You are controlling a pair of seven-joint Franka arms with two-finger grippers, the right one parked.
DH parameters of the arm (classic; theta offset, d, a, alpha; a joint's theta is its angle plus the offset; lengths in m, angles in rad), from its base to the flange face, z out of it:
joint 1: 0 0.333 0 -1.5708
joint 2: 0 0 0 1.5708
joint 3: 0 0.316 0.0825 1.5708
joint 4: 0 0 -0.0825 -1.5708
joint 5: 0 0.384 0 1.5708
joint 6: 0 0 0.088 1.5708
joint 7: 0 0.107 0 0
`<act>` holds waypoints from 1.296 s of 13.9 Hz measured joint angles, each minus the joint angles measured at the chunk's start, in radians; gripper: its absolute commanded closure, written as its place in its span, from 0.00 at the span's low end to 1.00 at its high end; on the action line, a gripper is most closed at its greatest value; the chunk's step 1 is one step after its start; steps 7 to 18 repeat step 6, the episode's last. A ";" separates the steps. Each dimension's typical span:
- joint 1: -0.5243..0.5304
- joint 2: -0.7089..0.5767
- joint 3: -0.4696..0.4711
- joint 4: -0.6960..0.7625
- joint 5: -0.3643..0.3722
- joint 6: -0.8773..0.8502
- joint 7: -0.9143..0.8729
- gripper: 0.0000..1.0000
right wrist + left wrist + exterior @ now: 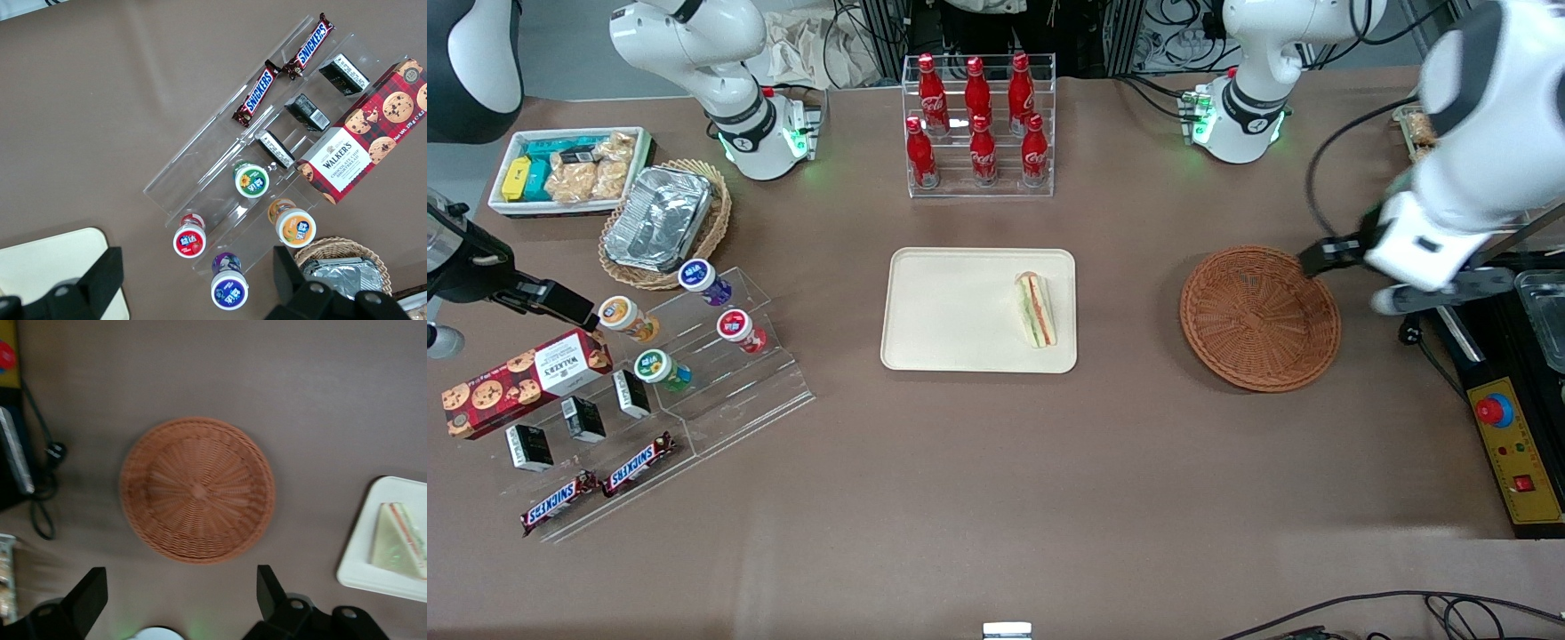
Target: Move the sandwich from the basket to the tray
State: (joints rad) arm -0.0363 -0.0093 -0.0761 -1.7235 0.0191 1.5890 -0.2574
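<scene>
Sandwich (1036,309) lies near the tray (951,311) edge — gripper (180,597) jaws spread above basket (197,489) rim.

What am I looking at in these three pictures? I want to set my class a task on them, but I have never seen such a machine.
These show two robot arms bolted to a brown table. One picture looks down on the table from the front; the other two come from cameras on the arms' wrists.

The working arm's end effector hangs open above the table, beside the round reddish-brown basket, and holds nothing. The two dark prongs in its wrist picture are its fingers. The basket is empty.

The sandwich lies on the cream tray in the middle of the table, at the end nearest the basket.

Also on the table: a rack of red cola bottles, a clear stand with small pots, chocolate bars, a biscuit box, and a foil container in a lighter basket.
</scene>
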 measured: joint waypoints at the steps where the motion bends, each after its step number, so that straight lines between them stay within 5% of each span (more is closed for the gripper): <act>1: 0.017 0.000 0.000 0.015 0.014 -0.019 0.047 0.01; 6: 0.089 -0.001 -0.002 0.119 0.031 -0.103 0.215 0.01; 18: 0.089 -0.001 -0.002 0.119 0.031 -0.103 0.215 0.01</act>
